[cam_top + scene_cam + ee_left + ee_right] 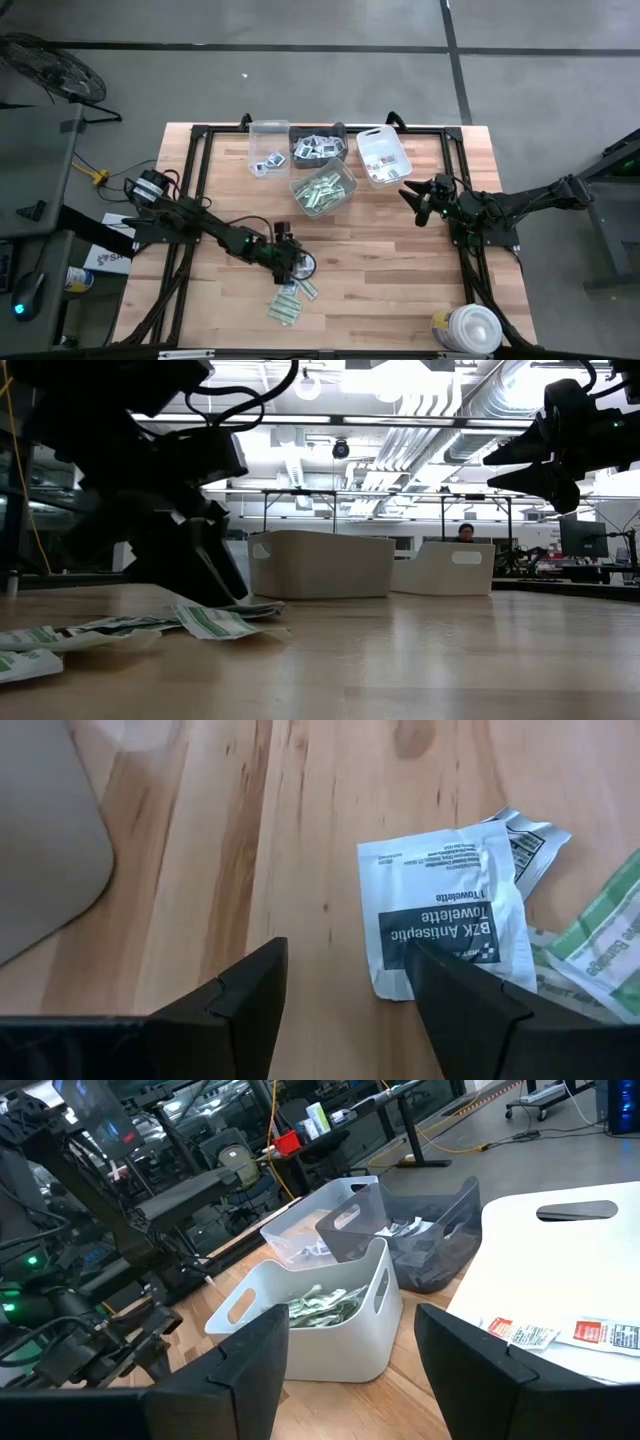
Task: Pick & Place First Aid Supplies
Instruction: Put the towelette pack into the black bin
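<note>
A small heap of first aid supplies (290, 300) lies flat on the wooden table near its front edge. It holds a white antiseptic towelette packet (440, 900), a crumpled packet (528, 838) and green-and-white strips (600, 920) (215, 622). My left gripper (297, 265) (345, 952) is open and slants down low at the heap's far-left side (215, 585). One finger (465, 995) stands over the towelette packet's near edge, the other over bare wood. My right gripper (410, 195) (505, 465) (350, 1320) hangs open above the table's right part, with nothing between its fingers. My left gripper comes at the towelette packet slanting down, with one finger (440, 970) over the packet's printed edge (400, 945). The finger itself hides the spot, so I cannot tell whether it touches. The packet lies flat on the table.
Several bins stand at the table's far middle: a clear one (268, 150), a dark one (318, 148), a white one (382, 157), and one with green strips (323, 190) nearer. A round white tub (468, 330) sits at the front right corner. A person (466, 532) shows beyond.
</note>
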Available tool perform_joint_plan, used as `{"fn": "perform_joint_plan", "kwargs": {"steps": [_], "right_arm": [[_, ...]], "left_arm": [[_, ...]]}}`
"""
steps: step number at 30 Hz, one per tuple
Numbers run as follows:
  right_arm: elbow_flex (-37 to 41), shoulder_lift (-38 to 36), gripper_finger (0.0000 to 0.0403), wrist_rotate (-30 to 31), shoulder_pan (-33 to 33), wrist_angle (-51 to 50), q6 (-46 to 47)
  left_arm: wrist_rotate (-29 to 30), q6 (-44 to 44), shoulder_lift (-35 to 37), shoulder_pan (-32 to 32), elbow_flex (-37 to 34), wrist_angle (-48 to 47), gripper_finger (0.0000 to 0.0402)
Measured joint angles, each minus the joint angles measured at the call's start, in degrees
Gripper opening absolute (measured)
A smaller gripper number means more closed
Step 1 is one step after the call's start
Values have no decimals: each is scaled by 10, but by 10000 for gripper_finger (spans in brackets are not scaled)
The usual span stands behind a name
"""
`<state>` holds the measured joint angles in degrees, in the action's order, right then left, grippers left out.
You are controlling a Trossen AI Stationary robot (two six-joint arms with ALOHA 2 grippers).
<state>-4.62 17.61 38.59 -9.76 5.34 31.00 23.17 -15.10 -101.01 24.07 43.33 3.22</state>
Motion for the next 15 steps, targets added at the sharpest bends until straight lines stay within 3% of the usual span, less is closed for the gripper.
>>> {"fn": "perform_joint_plan", "kwargs": {"steps": [6, 15], "right_arm": [[0, 0, 211, 0, 0, 0, 0], [0, 0, 211, 0, 0, 0, 0]], "left_arm": [[-37, -12, -31, -1, 1, 19, 196], [-77, -18, -44, -1, 1, 33, 106]]}}
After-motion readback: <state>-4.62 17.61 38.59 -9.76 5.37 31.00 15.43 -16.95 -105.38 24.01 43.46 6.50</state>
